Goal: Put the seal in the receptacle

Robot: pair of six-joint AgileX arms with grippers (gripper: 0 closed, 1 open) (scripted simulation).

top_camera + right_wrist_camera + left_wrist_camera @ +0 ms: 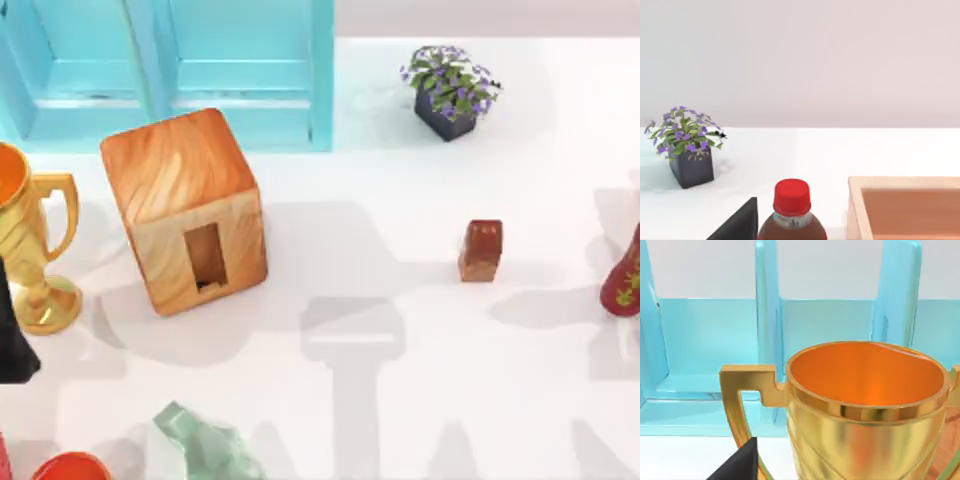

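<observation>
The seal (481, 250) stands upright on the table (400, 400), long axis vertical.

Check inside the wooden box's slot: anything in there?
The wooden box has a dark slot on its front face; the interior is shadowed, contents hidden. The seal stands outside, on the table's right side.

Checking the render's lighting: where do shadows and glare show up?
Top view: soft grey arm-shaped shadows lie across the white table, one beside the seal; the wooden box looks glossy. Left wrist view: bright reflections band the gold trophy. Right wrist view: the potted plant casts a faint shadow.
</observation>
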